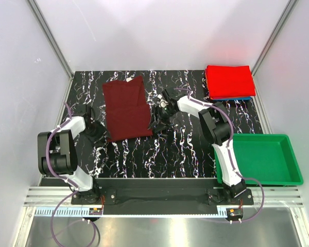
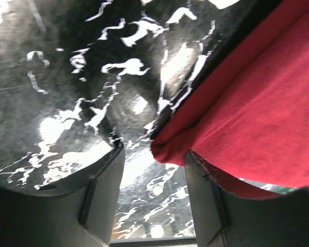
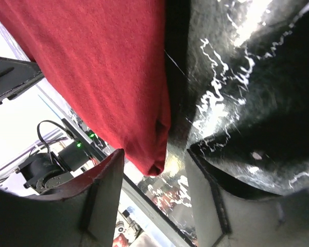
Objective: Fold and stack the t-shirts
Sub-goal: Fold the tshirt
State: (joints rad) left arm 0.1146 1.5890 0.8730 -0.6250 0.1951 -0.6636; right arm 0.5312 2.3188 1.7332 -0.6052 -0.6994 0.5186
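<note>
- The left tool stands with its two fingers well apart and nothing pinched between them. From its own camera, a rounded corner of the dark maroon shirt sits just ahead of the gap, close to the right-hand finger. I can't tell whether it brushes that finger.
- The right tool is spread just as wide and grips nothing. A folded corner of the same shirt hangs in front of the opening, nearer its left finger, with no cloth caught between the pads.
- Seen from above, the maroon shirt lies flat on the black marbled surface as a rough rectangle, slightly skewed. The left tool is at its near left corner and the right tool is just beside its right edge.
- Well apart, in the far right corner of the surface, the bright red shirt lies folded on top of a stack. The blue shirt shows only as a thin edge beneath it.
- A green tray sits at the near right, beside the right arm.
</note>
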